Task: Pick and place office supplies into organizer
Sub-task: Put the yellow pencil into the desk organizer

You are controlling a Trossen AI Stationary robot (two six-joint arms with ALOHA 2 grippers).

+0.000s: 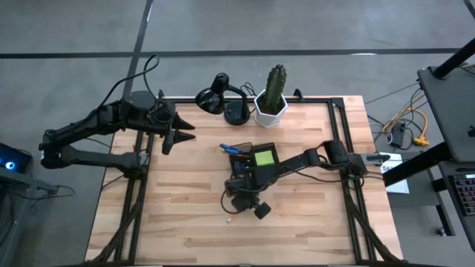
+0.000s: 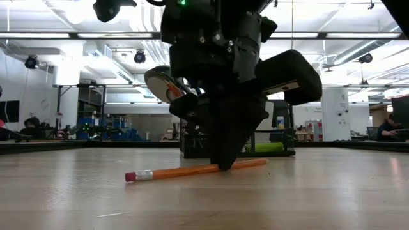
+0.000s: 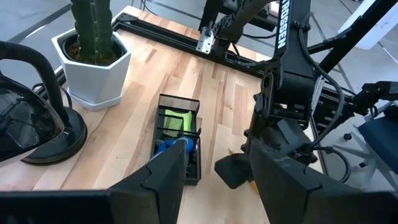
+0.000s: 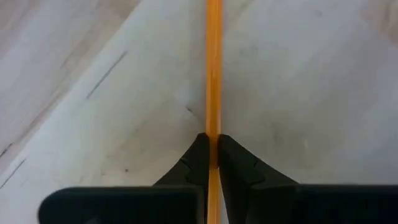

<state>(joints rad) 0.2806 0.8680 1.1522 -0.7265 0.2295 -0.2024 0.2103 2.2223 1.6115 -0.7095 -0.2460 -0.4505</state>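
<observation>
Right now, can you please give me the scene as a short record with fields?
right gripper: shut on the pencil, down at the table in front of the organizer
pencil: orange, lying flat on the table
left gripper: open, holding nothing, raised near the lamp
organizer: holds a green sticky pad and blue scissors
lamp: at the far edge, beside the cactus
table: light wood
</observation>
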